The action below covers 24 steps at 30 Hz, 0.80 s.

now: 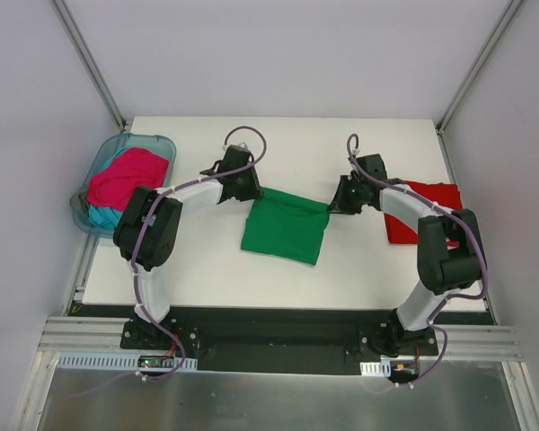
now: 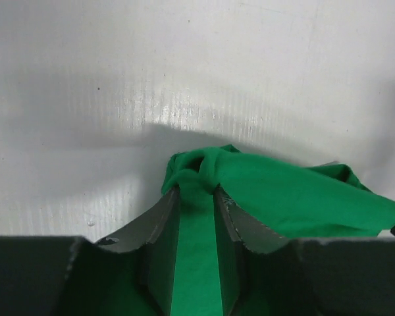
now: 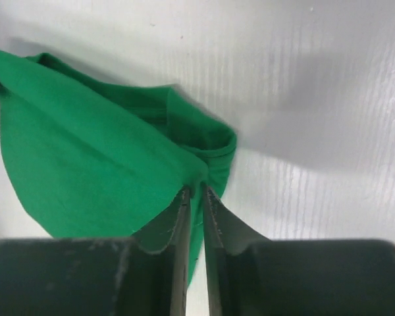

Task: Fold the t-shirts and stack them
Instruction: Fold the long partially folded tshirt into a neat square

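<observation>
- The green t-shirt [image 1: 285, 226] lies at the centre of the top view on the white worktop [image 1: 251, 278], already folded down to a roughly square panel.
- Its upper edge runs across the frame from left to right, dipping a little toward the right, and each end of that edge is in a gripper.
- The left gripper [image 1: 251, 192] is at the upper-left corner. In the left wrist view its fingers [image 2: 155, 224] are clamped on a bunched ridge of green cloth that runs up between them.
- The right gripper [image 1: 334, 205] is at the upper-right corner. In the right wrist view its fingers [image 3: 168, 224] are pinched nearly together on a gathered fold of the hem.
- From both grips the cloth spreads toward the bottom of the top view, so the free edge is the one nearest the arm bases. Neither arm is nearer, since each has its own corner.
- The red t-shirt [image 1: 438, 193] lies folded at the right edge of the worktop, just beyond the right arm, so any carry to a stack there would probably run rightward along the held edge.
- A blue basket [image 1: 139, 136] in the upper left holds a pink t-shirt [image 1: 130, 175] and a teal t-shirt [image 1: 103, 215], both unfolded.
</observation>
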Each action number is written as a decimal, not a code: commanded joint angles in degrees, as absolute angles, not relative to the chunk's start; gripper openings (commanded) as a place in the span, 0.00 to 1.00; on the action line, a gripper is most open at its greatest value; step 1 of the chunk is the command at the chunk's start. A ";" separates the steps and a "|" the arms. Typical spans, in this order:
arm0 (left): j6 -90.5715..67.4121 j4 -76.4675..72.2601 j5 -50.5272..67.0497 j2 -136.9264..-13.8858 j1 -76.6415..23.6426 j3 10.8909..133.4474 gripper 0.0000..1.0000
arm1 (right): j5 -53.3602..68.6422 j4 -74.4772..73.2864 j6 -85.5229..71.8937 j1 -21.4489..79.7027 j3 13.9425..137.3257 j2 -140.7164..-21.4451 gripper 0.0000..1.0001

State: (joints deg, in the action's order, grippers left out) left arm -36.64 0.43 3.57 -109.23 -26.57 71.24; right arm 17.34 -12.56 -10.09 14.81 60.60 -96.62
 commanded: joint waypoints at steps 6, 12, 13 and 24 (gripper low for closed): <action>-36.12 2.46 5.45 -104.25 -25.58 72.87 0.99 | 14.67 -16.08 -10.20 14.15 64.78 -93.97 0.80; -37.00 2.20 9.66 -93.53 -26.63 65.93 0.99 | 21.77 -13.99 -10.54 18.45 57.85 -83.77 0.96; -37.18 1.85 12.02 -92.56 -26.72 64.79 0.99 | 24.41 -12.41 -11.42 19.33 56.35 -82.19 0.96; -39.73 -7.21 24.34 -96.76 -27.86 56.51 0.99 | 26.90 -1.58 -12.31 20.66 58.60 -92.52 0.96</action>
